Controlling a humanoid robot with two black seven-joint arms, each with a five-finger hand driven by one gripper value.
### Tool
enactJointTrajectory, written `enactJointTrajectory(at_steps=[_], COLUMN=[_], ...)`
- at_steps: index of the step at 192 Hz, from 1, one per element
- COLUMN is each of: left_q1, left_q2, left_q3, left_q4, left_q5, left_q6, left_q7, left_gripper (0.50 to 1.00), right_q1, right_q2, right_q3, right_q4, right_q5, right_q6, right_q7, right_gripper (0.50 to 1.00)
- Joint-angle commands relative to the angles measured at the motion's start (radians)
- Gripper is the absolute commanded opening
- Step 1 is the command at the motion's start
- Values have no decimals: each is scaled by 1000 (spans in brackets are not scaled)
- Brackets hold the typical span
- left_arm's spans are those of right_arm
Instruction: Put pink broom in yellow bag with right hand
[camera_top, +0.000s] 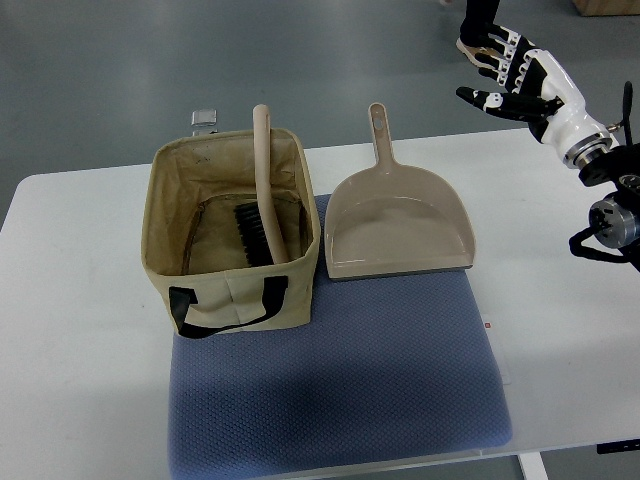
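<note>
Broom sits inside bag | right hand up high, fingers spread, holding nothing | job looks done

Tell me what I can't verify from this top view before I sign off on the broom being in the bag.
- Broom: bristle end sits low in the bag, in shadow; the near wall hides whether it touches the bottom.
- Right hand: raised at the upper right, fingers spread, holding nothing; the arm is cut off by the right edge.
- Left hand: outside the top view.
- Dustpan: its underside on the blue mat is hidden.
</note>
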Motion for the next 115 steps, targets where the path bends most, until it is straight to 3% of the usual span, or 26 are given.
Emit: enactJointTrajectory(at_steps=[1, 46, 85, 115], left_q1=[0, 0, 0, 0], left_q2=[0, 0, 0, 0], left_q3=[0, 0, 0, 0], left_q4=[0, 0, 0, 0], left_q5=[0, 0, 0, 0], left_q6=[0, 0, 0, 0], left_q7=[0, 0, 0, 0], left_gripper=[1000, 1000, 1000, 1000], right_q1=[-44, -172, -254, -279], right_q2=[2, 57, 164, 186], right_q3=[38, 138, 217, 217], right_q4=[-2, -4, -10, -22], right_q5=[89, 104, 97, 93], right_q6=[64, 187, 188, 187], right_q7=[0, 0, 9, 10], right_gripper=[924, 930, 930, 930])
